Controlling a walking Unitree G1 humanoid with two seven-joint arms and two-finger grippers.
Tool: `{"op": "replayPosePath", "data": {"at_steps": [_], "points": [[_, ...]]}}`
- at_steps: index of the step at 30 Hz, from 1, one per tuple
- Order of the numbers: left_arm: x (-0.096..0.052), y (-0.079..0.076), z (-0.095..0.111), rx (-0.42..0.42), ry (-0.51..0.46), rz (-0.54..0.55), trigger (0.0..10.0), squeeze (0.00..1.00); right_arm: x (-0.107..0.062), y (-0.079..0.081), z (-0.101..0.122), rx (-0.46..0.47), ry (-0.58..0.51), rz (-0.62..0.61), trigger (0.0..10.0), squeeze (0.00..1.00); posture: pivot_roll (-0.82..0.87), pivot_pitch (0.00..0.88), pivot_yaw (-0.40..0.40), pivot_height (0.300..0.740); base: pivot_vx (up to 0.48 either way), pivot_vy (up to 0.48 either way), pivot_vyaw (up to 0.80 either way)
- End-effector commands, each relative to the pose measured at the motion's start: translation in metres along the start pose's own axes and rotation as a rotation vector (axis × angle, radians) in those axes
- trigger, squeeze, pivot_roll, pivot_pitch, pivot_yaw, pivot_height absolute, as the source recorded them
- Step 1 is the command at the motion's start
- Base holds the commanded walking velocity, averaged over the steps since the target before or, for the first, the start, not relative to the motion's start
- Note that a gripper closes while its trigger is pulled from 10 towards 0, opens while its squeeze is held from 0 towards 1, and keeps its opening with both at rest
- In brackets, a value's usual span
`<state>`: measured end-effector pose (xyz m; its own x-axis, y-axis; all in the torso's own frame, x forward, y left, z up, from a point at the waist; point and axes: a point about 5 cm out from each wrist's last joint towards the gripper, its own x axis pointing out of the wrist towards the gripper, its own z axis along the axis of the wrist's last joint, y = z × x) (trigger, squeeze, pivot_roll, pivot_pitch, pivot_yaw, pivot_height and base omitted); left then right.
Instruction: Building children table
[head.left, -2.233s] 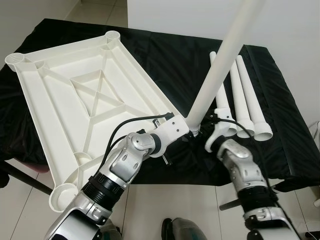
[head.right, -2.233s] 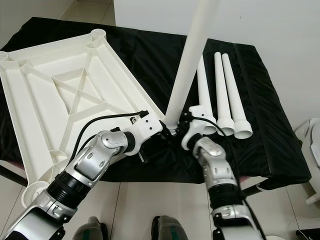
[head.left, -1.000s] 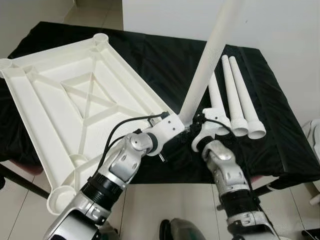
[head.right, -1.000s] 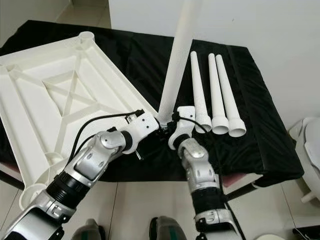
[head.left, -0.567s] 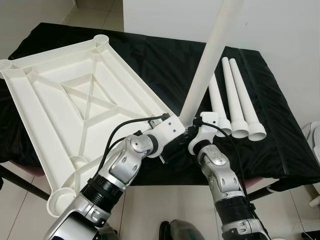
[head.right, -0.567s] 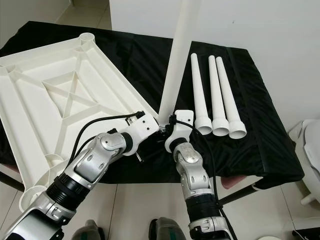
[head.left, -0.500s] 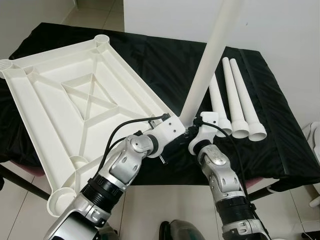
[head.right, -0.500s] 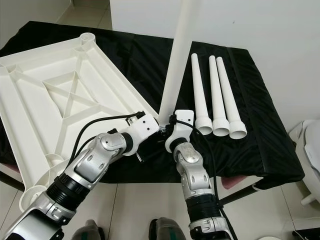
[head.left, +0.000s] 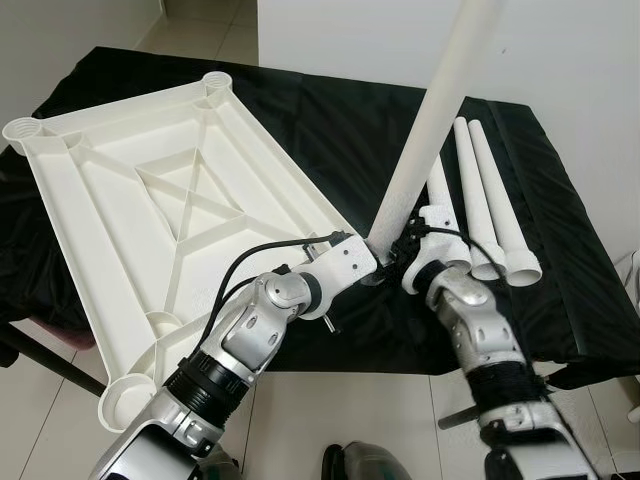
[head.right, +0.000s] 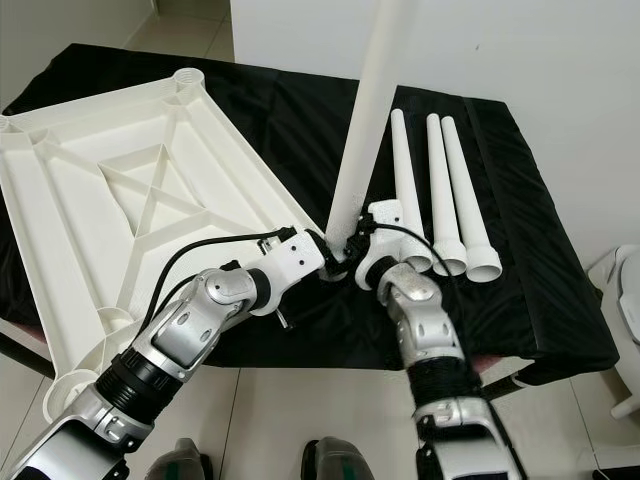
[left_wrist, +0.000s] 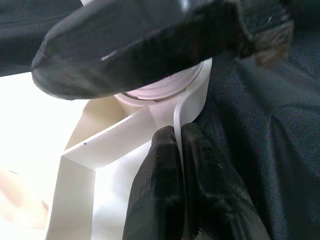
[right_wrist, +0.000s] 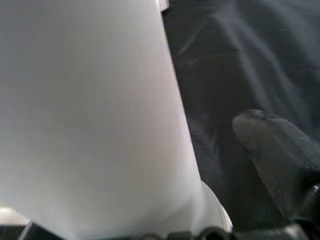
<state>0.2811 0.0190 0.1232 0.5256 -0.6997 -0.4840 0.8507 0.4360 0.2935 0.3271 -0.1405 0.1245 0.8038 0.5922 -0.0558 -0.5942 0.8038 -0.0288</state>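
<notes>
Gripping tabletop rim, left hand; right hand round leg, grip unclear.

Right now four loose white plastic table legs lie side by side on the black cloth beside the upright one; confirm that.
Wrong count: three loose white plastic table legs lie side by side on the black cloth beside the upright leg, as the right eye view shows.

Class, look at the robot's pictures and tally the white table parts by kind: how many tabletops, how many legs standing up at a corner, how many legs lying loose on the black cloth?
Tabletop, upside down: 1
Leg standing at the tabletop's corner, between the two grippers: 1
Legs lying side by side on the black cloth: 3
Total: 5 white parts
</notes>
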Motion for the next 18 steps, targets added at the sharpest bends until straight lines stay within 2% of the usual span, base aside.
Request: {"op": "replayPosePath", "data": {"at_steps": [1,5,7,8,11,12,18], "points": [[0.005,-0.014,-0.022,-0.036,0.087,-0.059,10.0,0.00,0.002,0.000,-0.001,-0.005,0.005,0.028,10.0,0.00,-0.05,0.001,-0.067,0.740,0.000,0.000,0.00],[0.005,-0.014,-0.021,-0.038,0.085,-0.057,10.0,0.00,0.005,0.001,-0.008,0.018,0.031,0.110,10.0,0.00,-0.04,0.002,-0.063,0.740,0.000,0.000,0.00],[0.005,-0.014,-0.020,-0.039,0.083,-0.057,10.0,0.00,0.005,0.000,-0.011,-0.008,0.053,0.140,10.0,0.00,-0.04,0.005,-0.062,0.740,0.000,0.000,0.00],[0.005,-0.014,-0.020,-0.040,0.083,-0.057,10.0,0.00,0.005,-0.001,-0.013,-0.009,0.063,0.151,4.8,0.00,-0.04,0.008,-0.062,0.740,0.000,0.000,0.00],[0.005,-0.014,-0.020,-0.041,0.082,-0.056,10.0,0.00,0.004,-0.003,-0.016,-0.001,0.070,0.168,4.8,0.00,-0.04,0.009,-0.062,0.740,0.000,0.000,0.00],[0.005,-0.013,-0.020,-0.041,0.082,-0.056,10.0,0.00,0.003,-0.005,-0.015,-0.003,0.063,0.161,0.0,0.00,-0.04,0.017,-0.060,0.740,0.000,0.000,0.00],[0.005,-0.012,-0.019,-0.041,0.082,-0.055,10.0,0.00,-0.001,-0.012,-0.014,0.006,0.039,0.151,0.0,0.00,-0.05,0.024,-0.058,0.740,0.000,0.000,0.00]]}}
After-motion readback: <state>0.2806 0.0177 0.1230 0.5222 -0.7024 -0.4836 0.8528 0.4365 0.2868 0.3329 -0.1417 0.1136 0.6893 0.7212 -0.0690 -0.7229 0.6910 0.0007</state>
